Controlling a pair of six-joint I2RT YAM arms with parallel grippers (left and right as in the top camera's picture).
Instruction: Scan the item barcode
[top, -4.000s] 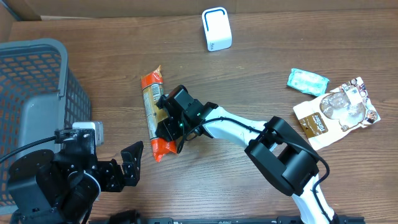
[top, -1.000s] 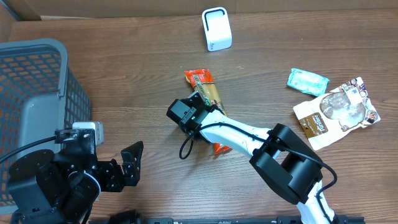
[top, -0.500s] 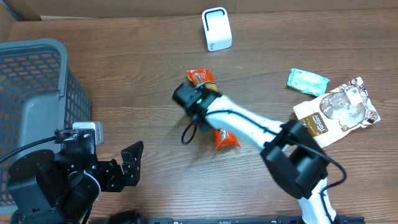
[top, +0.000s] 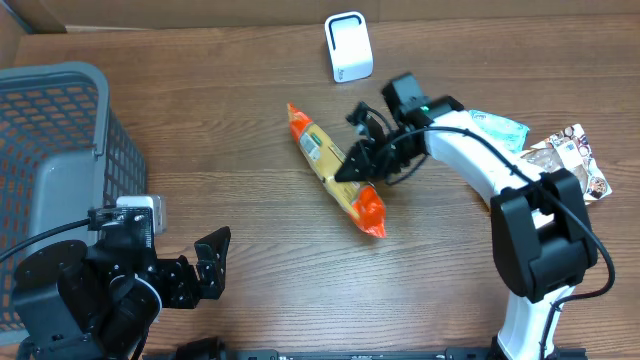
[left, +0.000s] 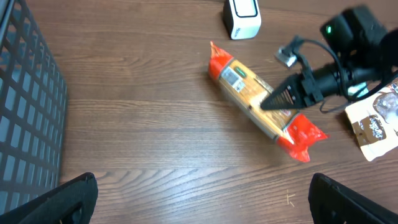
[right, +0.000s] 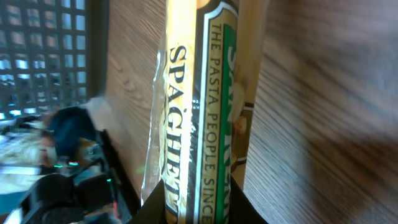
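The item is a long spaghetti packet (top: 325, 170) with orange ends, held diagonally above the table's middle; a small white label (top: 313, 147) faces up on it. My right gripper (top: 355, 165) reaches in from the right and is shut on the packet's lower half. In the right wrist view the packet (right: 205, 93) runs close up down the middle of the frame, with only black edges showing at the bottom. The white scanner (top: 348, 47) stands at the back, beyond the packet's upper end. My left gripper (top: 210, 262) sits open at the front left, with nothing between its fingers (left: 68, 199).
A grey mesh basket (top: 60, 130) takes up the left side. At the right lie a teal packet (top: 493, 130) and a brown pouch (top: 540, 180) with a clear window. Bare wood stretches in front of my left gripper (left: 199, 199).
My right arm has moved up and to the right, carrying and turning the packet, so it is now held diagonally nearer the scanner. The left arm has not moved.
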